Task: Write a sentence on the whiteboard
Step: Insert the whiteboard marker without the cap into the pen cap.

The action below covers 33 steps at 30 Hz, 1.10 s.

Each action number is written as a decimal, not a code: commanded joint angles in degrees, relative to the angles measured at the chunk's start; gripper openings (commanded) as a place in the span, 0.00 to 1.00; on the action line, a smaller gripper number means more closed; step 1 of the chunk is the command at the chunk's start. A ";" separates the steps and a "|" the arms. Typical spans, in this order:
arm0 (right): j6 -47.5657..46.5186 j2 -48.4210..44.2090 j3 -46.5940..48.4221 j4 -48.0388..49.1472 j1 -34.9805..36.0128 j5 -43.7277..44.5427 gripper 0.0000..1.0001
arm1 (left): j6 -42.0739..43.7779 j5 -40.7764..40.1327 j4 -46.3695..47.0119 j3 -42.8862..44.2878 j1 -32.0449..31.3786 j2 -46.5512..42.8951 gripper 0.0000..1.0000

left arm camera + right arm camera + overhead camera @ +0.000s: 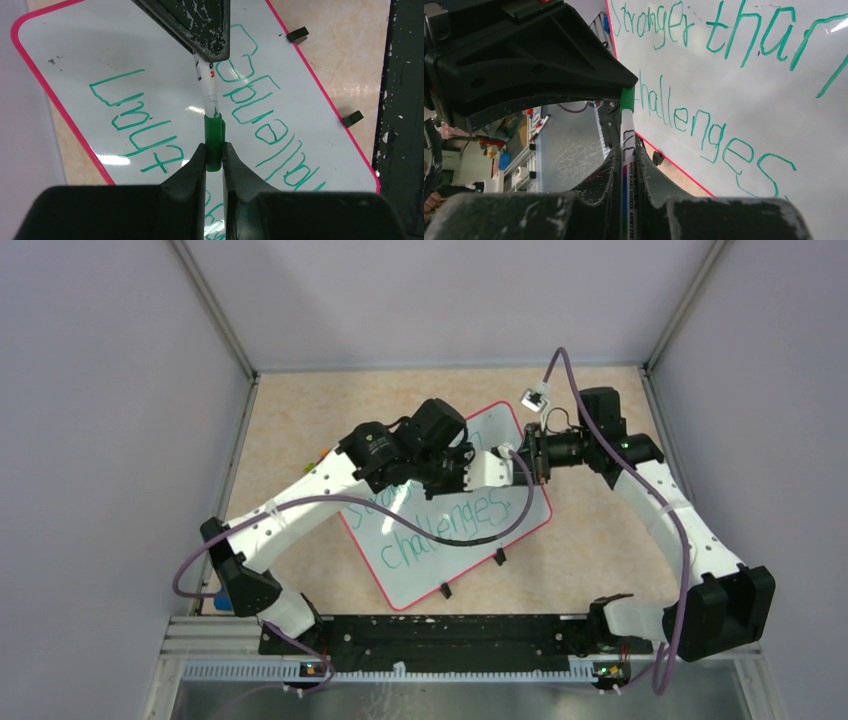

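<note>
We read the green cursive sentence (440, 530) finished on the glossy white, red-rimmed whiteboard (425, 580), at twelve o'clock from our bases. Left pincer (214, 152) clamps the green cap (214, 137), right pincer (628, 162) clamps the white marker (628, 135); likely only capping is left.

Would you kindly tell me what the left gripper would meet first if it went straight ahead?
Probably the whiteboard, with the right gripper off to the side holding the far end of the marker that the left gripper grips.
</note>
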 commanded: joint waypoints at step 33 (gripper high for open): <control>13.64 -1.04 -12.55 30.33 6.80 0.32 0.00 | -5.26 7.95 -4.17 10.83 3.76 0.72 0.61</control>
